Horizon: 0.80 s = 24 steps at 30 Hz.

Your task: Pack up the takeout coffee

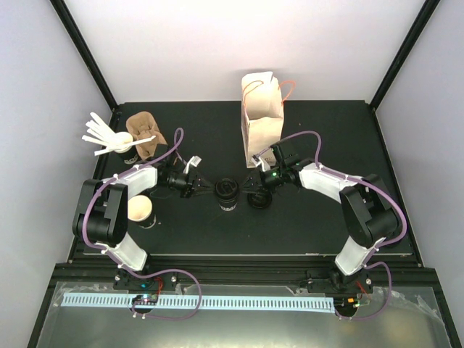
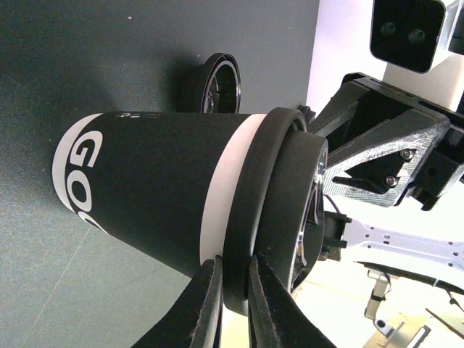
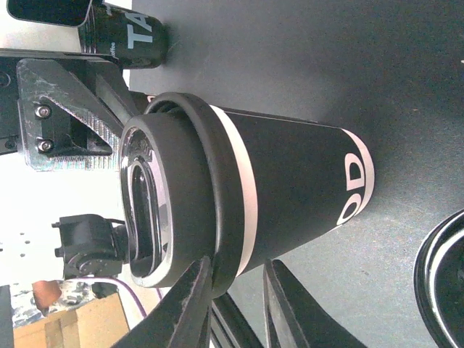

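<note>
One takeout coffee cup (image 1: 228, 193), black with white lettering and a black lid, stands mid-table between both grippers. In the left wrist view the cup (image 2: 152, 188) fills the frame, and my left gripper (image 2: 233, 267) is closing on the rim of its lid (image 2: 250, 217). From the right, my right gripper (image 3: 235, 270) straddles the same lid rim (image 3: 210, 196). One finger touches the rim and the other stands apart from the cup wall (image 3: 290, 188), so it is open. In the top view the left gripper (image 1: 209, 187) and right gripper (image 1: 246, 186) meet at the cup.
A loose black lid (image 1: 259, 200) lies just right of the cup. A lidless black cup (image 1: 141, 210) stands front left. Back left are a cup of white stirrers (image 1: 119, 145) and brown carriers (image 1: 145, 130). A paper bag (image 1: 262, 116) stands upright at the back.
</note>
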Each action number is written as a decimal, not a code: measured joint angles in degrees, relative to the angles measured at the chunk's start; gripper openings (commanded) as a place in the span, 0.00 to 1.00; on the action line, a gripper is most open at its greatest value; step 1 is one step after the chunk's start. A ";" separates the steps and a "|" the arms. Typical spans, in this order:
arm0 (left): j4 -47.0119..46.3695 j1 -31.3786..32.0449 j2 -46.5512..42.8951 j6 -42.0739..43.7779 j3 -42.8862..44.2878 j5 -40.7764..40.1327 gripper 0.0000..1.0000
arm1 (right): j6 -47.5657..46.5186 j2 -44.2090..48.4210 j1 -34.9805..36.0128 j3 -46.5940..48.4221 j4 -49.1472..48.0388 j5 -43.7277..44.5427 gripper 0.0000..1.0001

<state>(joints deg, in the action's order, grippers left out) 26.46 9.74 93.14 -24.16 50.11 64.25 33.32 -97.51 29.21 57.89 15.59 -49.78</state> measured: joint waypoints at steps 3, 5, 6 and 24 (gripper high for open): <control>0.00 0.00 0.00 0.00 0.00 0.00 0.11 | -0.02 0.00 0.00 0.00 -0.11 -0.33 0.25; 0.00 0.00 0.00 0.00 0.00 0.02 0.11 | -0.02 0.00 0.02 0.00 -0.15 -0.39 0.25; 0.00 0.00 0.00 0.00 0.00 0.02 0.11 | -0.02 0.00 0.00 0.00 -0.15 -0.44 0.25; 0.04 0.26 0.00 0.20 0.00 0.04 0.10 | -0.13 -1.25 0.00 0.70 -0.22 -1.40 0.22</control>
<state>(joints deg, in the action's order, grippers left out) 26.50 10.00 93.14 -23.97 50.11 64.29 33.19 -98.76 29.21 58.59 15.38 -51.18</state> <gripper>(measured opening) 0.100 0.227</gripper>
